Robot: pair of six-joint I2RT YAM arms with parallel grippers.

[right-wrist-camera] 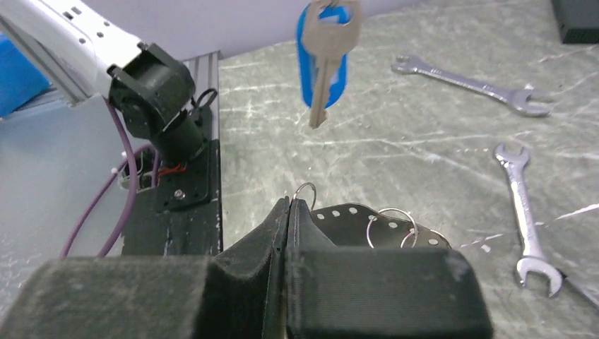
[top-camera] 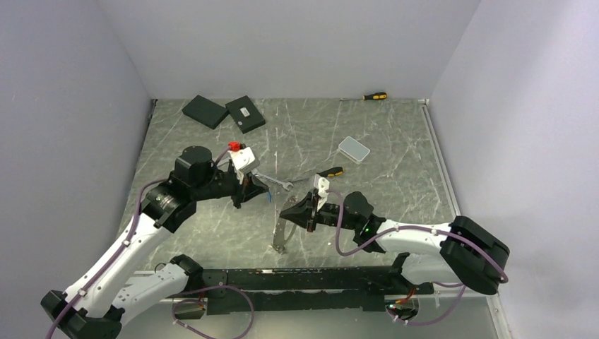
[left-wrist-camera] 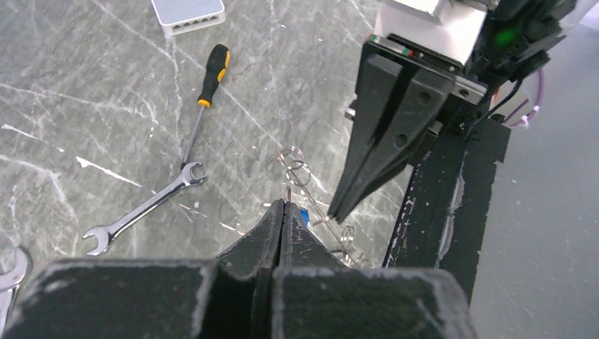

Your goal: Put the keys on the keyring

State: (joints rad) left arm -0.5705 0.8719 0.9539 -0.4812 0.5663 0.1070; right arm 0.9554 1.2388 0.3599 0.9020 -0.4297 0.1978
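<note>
Item: key [right-wrist-camera: 326, 53], silver, with a blue tag behind it; only one made out, no second in view.
Key, location: held aloft, blade pointing down, clear of the counter [top-camera: 395, 191]; above and beyond the keyring in the right wrist view, apart from it.
Left pincer [left-wrist-camera: 283, 206]: fingers pressed together; clamped on the key's head, judging by the blue edge and sliver of metal at the tips.
Keyring [right-wrist-camera: 305, 189]: small split wire ring at the end of a perforated black strap [right-wrist-camera: 350, 215]; further rings [right-wrist-camera: 385, 224] on the same strap.
Right pincer [right-wrist-camera: 290, 203]: fingers together, clamped on the keyring, with its loop showing just past the tips.
Done: key and keyring each gripped and off the counter, one per arm, facing each other at close range.
Not done: key hole not yet on the wire, no contact between key and ring.
Left to do: probably to bring the key hole to the ring's split, work it in and run it round the coil; likewise for any other key.
Progress, estimated: approach stage, the threading itself not begun.
Not in play: two spanners [right-wrist-camera: 470, 82] [right-wrist-camera: 525, 212] flat on the counter, and a yellow-and-black screwdriver [left-wrist-camera: 210, 83] beside one of them.
</note>
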